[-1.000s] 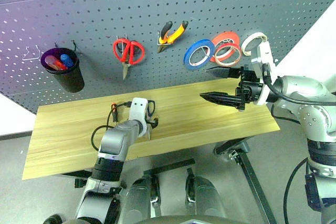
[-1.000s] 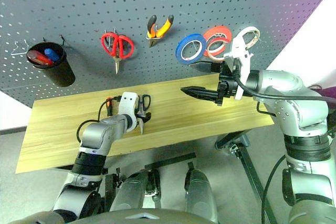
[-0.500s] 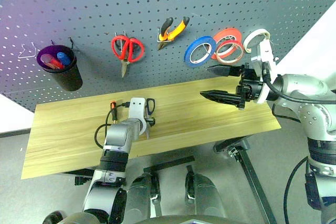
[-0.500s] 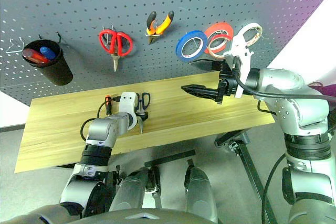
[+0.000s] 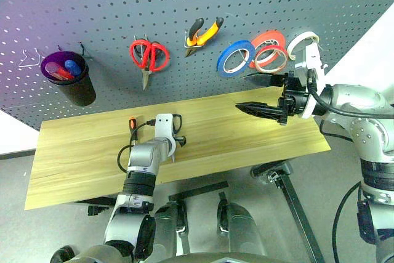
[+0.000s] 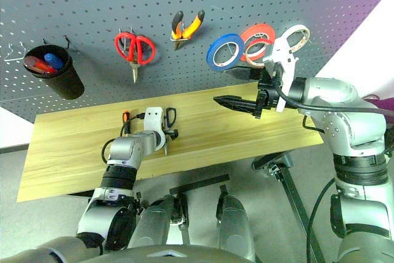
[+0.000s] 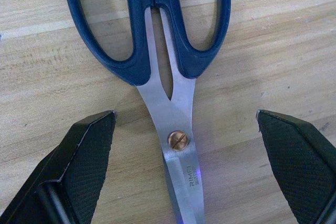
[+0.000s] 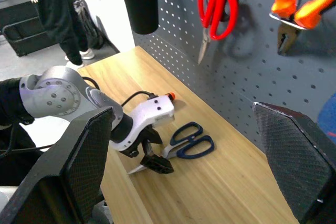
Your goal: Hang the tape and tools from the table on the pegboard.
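From the head cameras I see my left gripper pitched down over the blue-handled scissors that lie flat on the counter, its fingers spread and empty; I judge it is lined up there to take the scissors next. The screwdriver lies just beside it, mostly hidden by the arm and its cable, so only the orange end is clear. My right gripper hangs above the counter near the pegboard, fingers released and holding nothing, probably parked out of the way. On the pegboard the pliers hang from a hook, and the thin pale-rimmed tape hangs overlapping a thicker red roll, next to a blue roll; a pair of red scissors and a black cup hang further left. In the left wrist view the scissors' pivot sits between the two finger pads, neither touching steel; the blade tips and the tops of the handle loops are cut off. In the right wrist view the left gripper sits over the blades, hiding their middle, the pads stand wide apart, and a person stands beyond the far end of the counter, only partly in frame.
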